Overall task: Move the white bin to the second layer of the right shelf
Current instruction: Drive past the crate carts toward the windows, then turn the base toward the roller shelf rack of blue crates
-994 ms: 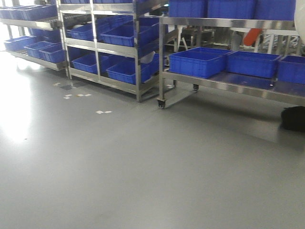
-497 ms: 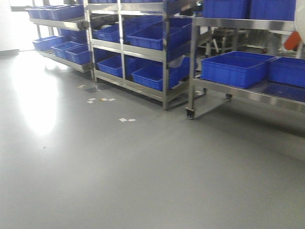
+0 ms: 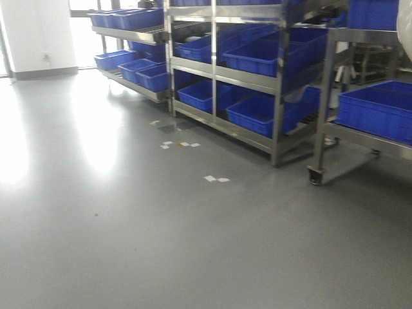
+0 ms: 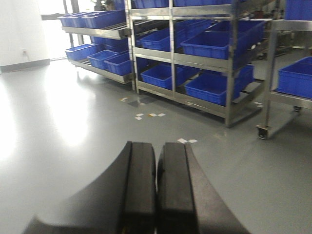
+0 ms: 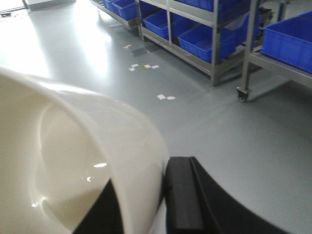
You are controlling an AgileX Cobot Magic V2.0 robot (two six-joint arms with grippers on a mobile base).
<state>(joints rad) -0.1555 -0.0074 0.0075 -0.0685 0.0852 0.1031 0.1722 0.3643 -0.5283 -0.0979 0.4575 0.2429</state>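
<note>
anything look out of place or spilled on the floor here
Small white scraps lie scattered on the grey floor before the steel rack of blue plastic crates, with a dark patch beside them; they may be tape marks. The crates sit straight. The right claw grips the cream-white glossy plastic bin normally.

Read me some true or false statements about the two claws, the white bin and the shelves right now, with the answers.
1. The right claw clamps the wall of the white bin. True.
2. The left claw is wide open. False: its fingers are pressed together, with nothing between them.
3. Blue crates sit on the steel racks. True.
4. The white bin stands on the floor. False: it is held up in the right claw, with the floor below it.
</note>
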